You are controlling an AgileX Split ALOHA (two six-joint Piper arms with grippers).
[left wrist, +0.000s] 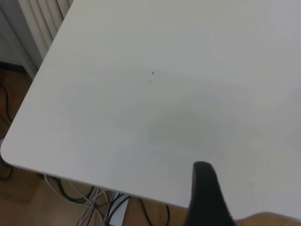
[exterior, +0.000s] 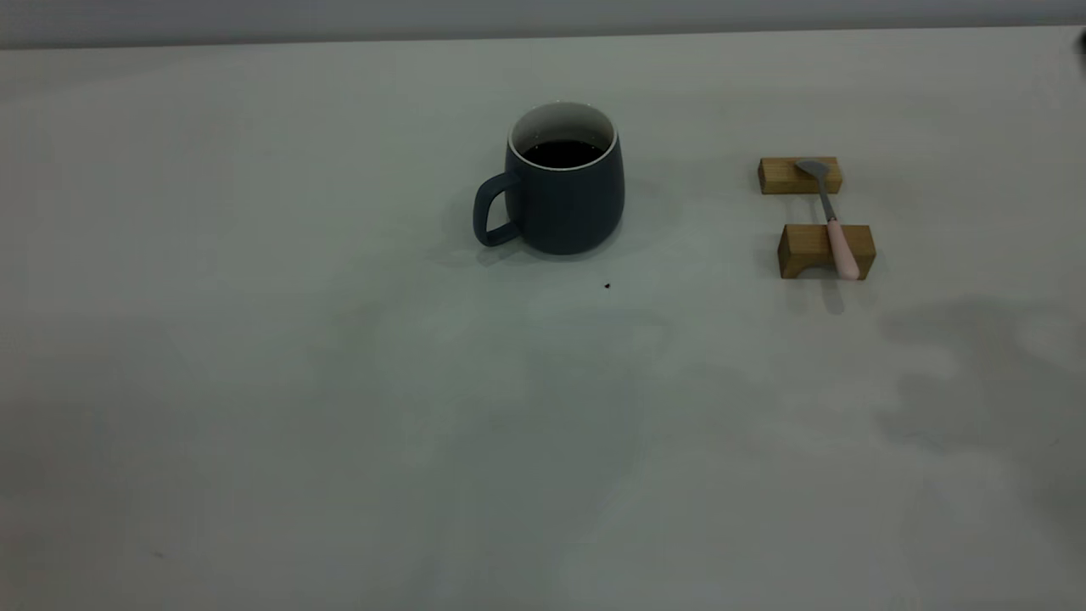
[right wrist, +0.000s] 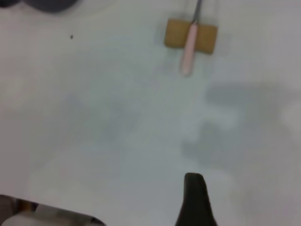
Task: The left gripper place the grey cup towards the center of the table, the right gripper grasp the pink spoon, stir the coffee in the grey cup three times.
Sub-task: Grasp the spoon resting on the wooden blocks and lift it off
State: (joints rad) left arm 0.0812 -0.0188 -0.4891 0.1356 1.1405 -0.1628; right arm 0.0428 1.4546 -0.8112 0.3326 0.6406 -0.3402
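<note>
Bare table [exterior: 339, 467] fills the foreground; beyond it the grey cup [exterior: 564, 191] with coffee [exterior: 562, 154] sits centrally, apparently placed; right of it, the pink spoon [exterior: 836, 233] rests ungrasped across wooden blocks [exterior: 825, 251]; stirring remains; both grippers are open.

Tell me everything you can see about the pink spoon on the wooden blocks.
The small slim spoon with a pale pink handle has a grey metal neck and bowl. It lies flat, bridging two light wooden blocks: the bowl rests on the farther block, the handle crosses the nearer one and overhangs its front. It sits to the right of the dark blue-grey mug, apart from it. No claw touches it.
</note>
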